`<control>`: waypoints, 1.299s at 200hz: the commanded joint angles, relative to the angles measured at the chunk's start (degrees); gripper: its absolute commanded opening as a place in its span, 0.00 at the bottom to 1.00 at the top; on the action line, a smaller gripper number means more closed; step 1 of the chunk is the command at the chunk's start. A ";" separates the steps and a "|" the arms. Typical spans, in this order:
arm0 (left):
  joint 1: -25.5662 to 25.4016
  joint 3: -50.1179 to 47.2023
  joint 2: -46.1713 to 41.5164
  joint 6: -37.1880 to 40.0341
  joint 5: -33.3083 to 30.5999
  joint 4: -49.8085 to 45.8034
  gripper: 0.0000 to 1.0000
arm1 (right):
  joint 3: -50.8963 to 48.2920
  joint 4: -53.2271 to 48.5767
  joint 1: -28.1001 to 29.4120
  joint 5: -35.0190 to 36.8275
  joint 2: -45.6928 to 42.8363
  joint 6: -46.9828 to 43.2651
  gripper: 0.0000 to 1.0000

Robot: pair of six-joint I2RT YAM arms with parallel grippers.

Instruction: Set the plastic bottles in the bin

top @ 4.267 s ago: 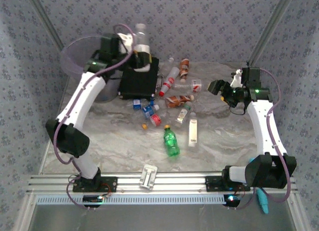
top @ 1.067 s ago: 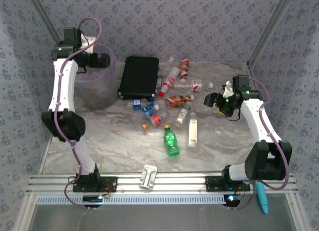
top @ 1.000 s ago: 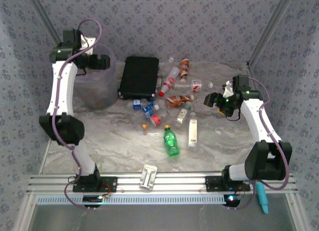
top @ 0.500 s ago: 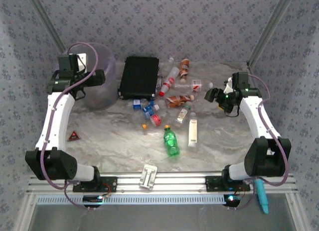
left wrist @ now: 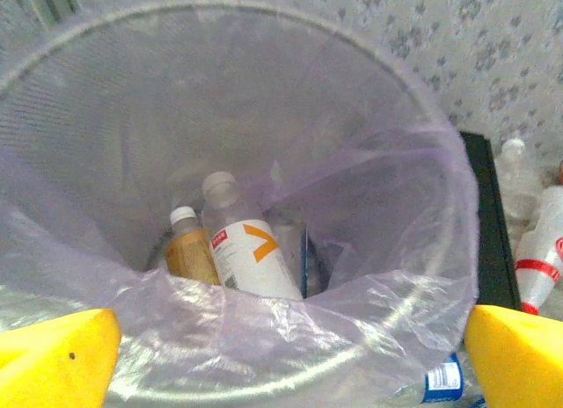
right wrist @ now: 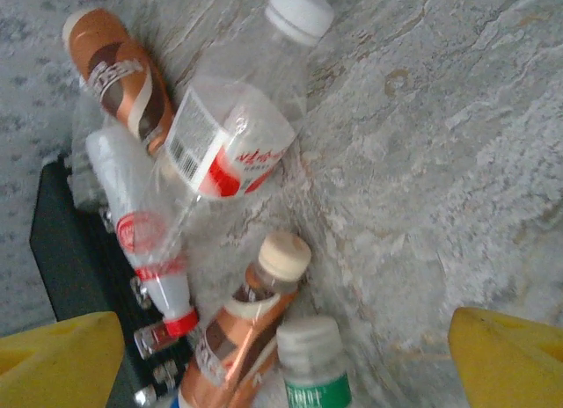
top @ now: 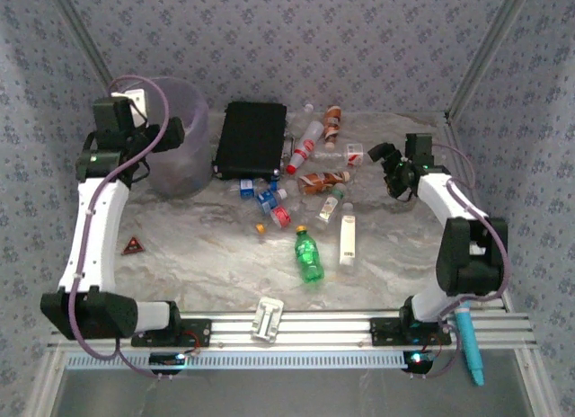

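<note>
The bin (top: 184, 165) sits far left on the table (top: 404, 246), and its lilac wall is cloudy enough that from the top view you can't tell what's inside. The left wrist view looks at a slant into the bin (left wrist: 369, 118): a white-labelled bottle (left wrist: 251, 254) and an amber bottle (left wrist: 189, 258) lean at the bottom, plus something behind them I can't make out. The black case (top: 252, 138) lies just right of the bin, and a few small blue-labelled bottles (top: 265, 197) crowd its near edge, too small to read. The rest of the plastic bottles (top: 323, 179) are scattered mid-table, the green bottle (top: 308, 255) nearest the arms. A red triangle (top: 133, 246) lies by the left arm. In the right wrist view a green-labelled bottle (right wrist: 312, 368) is cut off by the bottom edge. The left jaws hang above the bin's near side, spread wide, yellow fingertips (left wrist: 53, 355) gripping nothing. The right jaws hover over the right end of the pile, also wide apart and empty.
</note>
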 commanded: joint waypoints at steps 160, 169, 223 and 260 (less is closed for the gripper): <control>-14.44 -4.71 -8.70 -10.36 15.53 -9.46 1.00 | 23.67 5.88 5.37 11.05 30.79 15.73 0.97; -15.71 -5.56 -8.25 -10.59 15.18 -8.40 1.00 | 23.44 5.94 5.37 11.27 30.76 15.56 0.94; -20.12 -6.86 -4.93 -12.11 17.46 -0.88 1.00 | 19.93 7.22 3.78 12.81 26.84 13.99 0.78; -21.76 -6.52 -3.17 -12.23 17.35 -0.29 1.00 | 18.26 7.41 1.76 11.06 23.68 11.98 0.70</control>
